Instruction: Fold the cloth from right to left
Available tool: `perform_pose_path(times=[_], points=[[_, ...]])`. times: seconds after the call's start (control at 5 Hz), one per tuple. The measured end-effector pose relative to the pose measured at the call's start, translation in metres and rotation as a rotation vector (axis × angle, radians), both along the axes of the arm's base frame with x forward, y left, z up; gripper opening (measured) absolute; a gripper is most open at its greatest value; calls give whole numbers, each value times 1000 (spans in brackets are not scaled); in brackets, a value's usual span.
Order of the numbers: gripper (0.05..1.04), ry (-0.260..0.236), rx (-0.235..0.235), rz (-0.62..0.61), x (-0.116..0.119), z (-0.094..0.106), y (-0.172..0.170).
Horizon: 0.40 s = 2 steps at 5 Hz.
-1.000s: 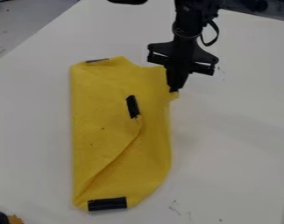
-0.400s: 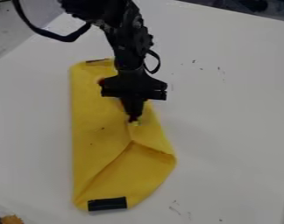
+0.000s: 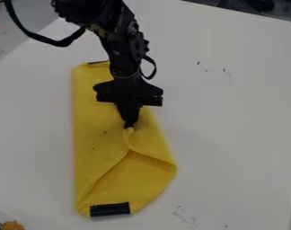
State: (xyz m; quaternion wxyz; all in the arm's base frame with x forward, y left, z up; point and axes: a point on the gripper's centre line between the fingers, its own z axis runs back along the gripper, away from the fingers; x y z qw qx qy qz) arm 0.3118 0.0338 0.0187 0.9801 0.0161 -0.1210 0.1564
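1. Cloth (image 3: 97, 143): one, yellow, partly folded, lying on the one white counter (image 3: 238, 134) at the view's left and centre. Long straight edge on the view's left; opposite side comes out to a blunt corner low down.
2. Pincer (image 3: 129, 126): one, black, hanging over the middle of the cloth. Closed on a small pinch of yellow fabric, which stands up in a little peak at the tips. From below the peak, one crease runs down toward the blunt corner, another slants to the cloth's lower left.
3. Arm (image 3: 125, 49): one, black, entering from the top edge. Two cable loops on it: large one (image 3: 37, 37) on the view's left, small one (image 3: 152, 69) on the right.
4. Black strips on the cloth: two noted. Wide one (image 3: 110, 209) at the bottom edge, thin one (image 3: 99, 62) at the top edge.
5. Orange-brown object (image 3: 12, 225): one, at the lower left corner of the view; cannot tell what it is.
6. Change: first frame had the pincer at the cloth's upper right edge. It has since travelled left and down the view, fabric coming inward with it. Since the second frame, a slight further shift left; blunt corner drawn in a touch.
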Motion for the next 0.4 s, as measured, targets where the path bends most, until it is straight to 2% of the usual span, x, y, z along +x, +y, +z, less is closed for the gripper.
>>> perform_pose_path(times=[0.2,0.4], points=[[257,22,81,-25,-6,19,11],[531,41,120,-41,-10,21,17]])
